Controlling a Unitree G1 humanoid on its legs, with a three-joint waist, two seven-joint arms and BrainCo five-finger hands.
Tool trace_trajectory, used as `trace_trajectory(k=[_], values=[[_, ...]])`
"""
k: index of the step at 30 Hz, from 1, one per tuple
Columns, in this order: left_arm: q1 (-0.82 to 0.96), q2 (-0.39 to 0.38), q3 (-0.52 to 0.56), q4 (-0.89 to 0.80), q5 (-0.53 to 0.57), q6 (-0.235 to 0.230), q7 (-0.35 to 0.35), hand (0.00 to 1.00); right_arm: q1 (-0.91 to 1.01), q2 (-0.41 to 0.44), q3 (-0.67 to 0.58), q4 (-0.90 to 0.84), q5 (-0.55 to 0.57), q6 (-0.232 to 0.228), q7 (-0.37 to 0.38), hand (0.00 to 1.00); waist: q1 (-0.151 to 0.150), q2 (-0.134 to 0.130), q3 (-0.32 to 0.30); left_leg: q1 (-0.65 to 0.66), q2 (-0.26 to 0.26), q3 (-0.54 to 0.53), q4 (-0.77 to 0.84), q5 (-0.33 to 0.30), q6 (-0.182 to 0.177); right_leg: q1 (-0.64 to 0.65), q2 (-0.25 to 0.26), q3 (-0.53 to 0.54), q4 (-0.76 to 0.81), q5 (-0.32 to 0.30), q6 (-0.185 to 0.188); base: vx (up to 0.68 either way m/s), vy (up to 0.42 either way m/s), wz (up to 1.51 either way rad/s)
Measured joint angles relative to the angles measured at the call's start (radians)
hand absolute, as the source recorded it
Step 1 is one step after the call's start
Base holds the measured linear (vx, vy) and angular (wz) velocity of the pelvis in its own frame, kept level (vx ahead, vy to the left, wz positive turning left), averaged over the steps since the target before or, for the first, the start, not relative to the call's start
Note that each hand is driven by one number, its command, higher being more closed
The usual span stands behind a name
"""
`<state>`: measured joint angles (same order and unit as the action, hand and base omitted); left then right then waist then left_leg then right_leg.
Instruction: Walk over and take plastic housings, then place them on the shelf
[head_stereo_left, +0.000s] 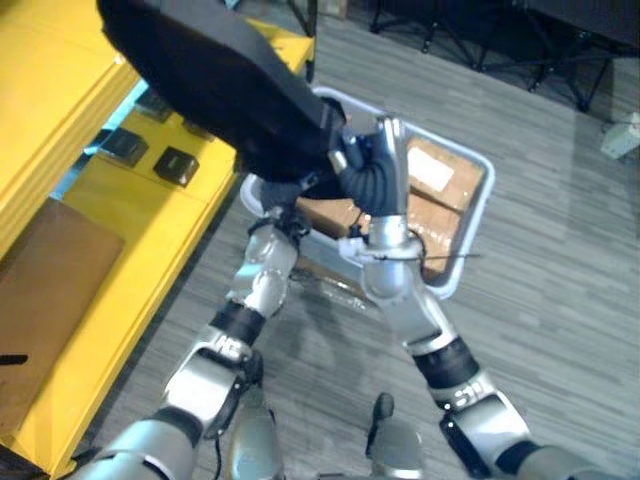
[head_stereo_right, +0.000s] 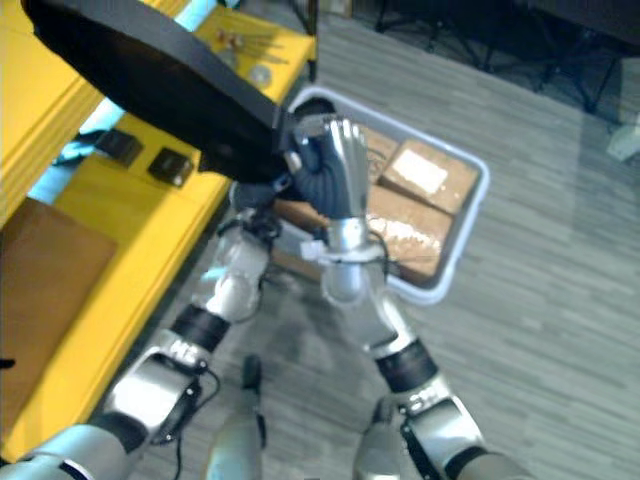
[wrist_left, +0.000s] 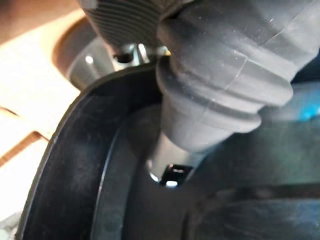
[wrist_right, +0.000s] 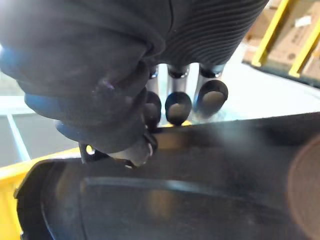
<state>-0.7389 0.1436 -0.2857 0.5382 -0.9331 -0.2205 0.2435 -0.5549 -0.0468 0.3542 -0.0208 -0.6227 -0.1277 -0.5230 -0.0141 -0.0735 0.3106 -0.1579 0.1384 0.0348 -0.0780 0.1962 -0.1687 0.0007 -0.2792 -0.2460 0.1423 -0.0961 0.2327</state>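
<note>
The broad black plastic housing (head_stereo_right: 150, 70) is judged stiff, light and slick; its rim, pinched by the right hand (head_stereo_right: 335, 172) and the left hand (wrist_left: 225, 85), is judged the surest hold.

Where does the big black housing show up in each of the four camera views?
Left eye view: black housing, upper left to centre, over the yellow shelf.
Right eye view: upper left, same pose.
Left wrist view: the dark curved shell the left hand grips.
Right wrist view: the dark surface gripped by the right hand.
Shared landmark: the yellow shelf.
</note>
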Motion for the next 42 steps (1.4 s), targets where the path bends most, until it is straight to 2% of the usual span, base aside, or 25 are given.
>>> trace_trajectory(k=[2, 4, 6, 8, 10, 11, 15, 20, 23, 25, 29, 32, 37, 42], values=[[0.055, -0.001, 0.008, -0.024, 0.002, 0.000, -0.012, 1.00, 0.043, 0.014, -0.001, -0.007, 0.000, -0.004, 0.018, 1.00, 0.000, 0.002, -0.042, 0.008, 0.000, 0.002, 0.000, -0.004, -0.004, 0.012, 0.000, 0.000, -0.015, 0.001, 0.001, 0.05, -0.028, -0.05], [0.100, -0.003, 0.016, -0.053, 0.012, 0.000, -0.018, 1.00, 0.073, 0.017, -0.006, -0.011, 0.000, -0.012, 0.027, 1.00, 0.000, 0.002, -0.054, 0.037, 0.001, 0.004, -0.001, -0.008, -0.010, 0.042, 0.001, -0.001, -0.025, 0.001, 0.001, 0.03, -0.033, -0.05], [0.165, -0.012, 0.050, -0.078, 0.052, 0.000, -0.030, 1.00, 0.129, 0.022, -0.029, -0.010, 0.000, -0.016, 0.048, 1.00, 0.000, 0.011, -0.105, 0.040, 0.007, 0.005, -0.001, -0.020, -0.011, 0.047, 0.007, -0.001, -0.033, 0.001, 0.001, 0.00, -0.021, -0.04], [0.202, -0.011, 0.072, -0.104, 0.086, 0.001, -0.031, 1.00, 0.168, 0.023, -0.045, -0.008, 0.002, -0.015, 0.063, 1.00, 0.000, 0.013, -0.111, 0.059, 0.007, 0.006, -0.002, -0.021, -0.012, 0.065, 0.008, -0.001, -0.034, 0.001, 0.000, 0.00, 0.000, 0.00], [0.265, -0.013, 0.111, -0.166, 0.172, 0.003, -0.030, 1.00, 0.213, 0.024, -0.059, -0.008, 0.020, -0.017, 0.081, 1.00, -0.002, 0.025, -0.134, 0.062, 0.010, 0.005, -0.003, -0.021, -0.012, 0.068, 0.011, -0.002, -0.034, 0.001, -0.002, 0.00, 0.000, 0.00], [0.281, -0.014, 0.121, -0.184, 0.194, 0.003, -0.029, 1.00, 0.222, 0.023, -0.064, -0.008, 0.020, -0.016, 0.088, 0.00, -0.002, 0.028, -0.136, 0.066, 0.010, 0.004, -0.003, -0.021, -0.012, 0.071, 0.011, -0.001, -0.034, 0.002, -0.002, -0.04, -0.003, 0.00], [0.366, -0.015, 0.166, -0.295, 0.381, 0.003, -0.010, 1.00, 0.300, 0.020, -0.101, 0.004, 0.021, -0.013, 0.114, 0.00, 0.000, 0.054, -0.174, 0.071, 0.010, 0.000, -0.003, -0.018, -0.009, 0.079, 0.012, -0.004, -0.032, 0.003, -0.005, -0.03, 0.000, 0.02], [0.428, -0.045, 0.189, -0.343, 0.588, 0.007, 0.037, 1.00, 0.342, 0.017, -0.146, 0.029, 0.041, 0.009, 0.135, 0.00, -0.002, 0.071, -0.201, 0.096, 0.012, -0.003, -0.009, -0.016, -0.007, 0.106, 0.016, -0.009, -0.039, 0.002, -0.009, -0.03, -0.003, 0.02], [0.445, -0.046, 0.200, -0.364, 0.654, 0.010, 0.059, 1.00, 0.348, 0.014, -0.155, 0.029, 0.061, 0.017, 0.137, 0.00, -0.001, 0.082, -0.210, 0.096, 0.015, -0.003, -0.010, -0.015, -0.005, 0.107, 0.020, -0.008, -0.046, 0.001, -0.014, -0.05, -0.001, -0.01], [0.464, -0.046, 0.211, -0.387, 0.690, 0.012, 0.070, 1.00, 0.349, 0.013, -0.161, 0.029, 0.064, 0.017, 0.139, 0.00, -0.001, 0.083, -0.215, 0.096, 0.015, -0.002, -0.010, -0.014, -0.005, 0.107, 0.020, -0.006, -0.049, 0.005, -0.014, 0.00, 0.000, 0.00], [0.495, -0.055, 0.240, -0.423, 0.802, 0.027, 0.098, 1.00, 0.351, 0.013, -0.176, 0.018, 0.144, 0.016, 0.182, 0.00, 0.001, 0.071, -0.231, 0.102, 0.015, -0.001, -0.010, -0.012, -0.007, 0.110, 0.020, 0.000, -0.052, 0.014, -0.013, 0.00, -0.003, -0.02], [0.499, -0.056, 0.253, -0.423, 0.829, 0.031, 0.109, 1.00, 0.352, 0.009, -0.184, -0.010, 0.181, 0.016, 0.191, 0.00, 0.001, 0.072, -0.233, 0.105, 0.015, -0.001, -0.010, -0.012, -0.007, 0.117, 0.021, -0.001, -0.057, 0.016, -0.012, 0.00, 0.000, 0.00], [0.573, -0.070, 0.381, -0.421, 0.871, 0.067, 0.156, 1.00, 0.352, -0.015, -0.341, -0.116, 0.256, 0.015, 0.171, 0.00, -0.002, 0.073, -0.252, 0.106, 0.016, 0.001, -0.010, -0.012, -0.007, 0.120, 0.021, 0.000, -0.067, 0.019, -0.013, 0.00, 0.000, 0.00], [0.617, -0.071, 0.401, -0.421, 0.851, 0.085, 0.168, 1.00, 0.354, -0.034, -0.350, -0.117, 0.257, 0.016, 0.175, 0.00, 0.000, 0.070, -0.254, 0.105, 0.015, 0.002, -0.011, -0.012, -0.007, 0.120, 0.021, 0.000, -0.072, 0.017, -0.019, 0.00, 0.000, 0.00]])
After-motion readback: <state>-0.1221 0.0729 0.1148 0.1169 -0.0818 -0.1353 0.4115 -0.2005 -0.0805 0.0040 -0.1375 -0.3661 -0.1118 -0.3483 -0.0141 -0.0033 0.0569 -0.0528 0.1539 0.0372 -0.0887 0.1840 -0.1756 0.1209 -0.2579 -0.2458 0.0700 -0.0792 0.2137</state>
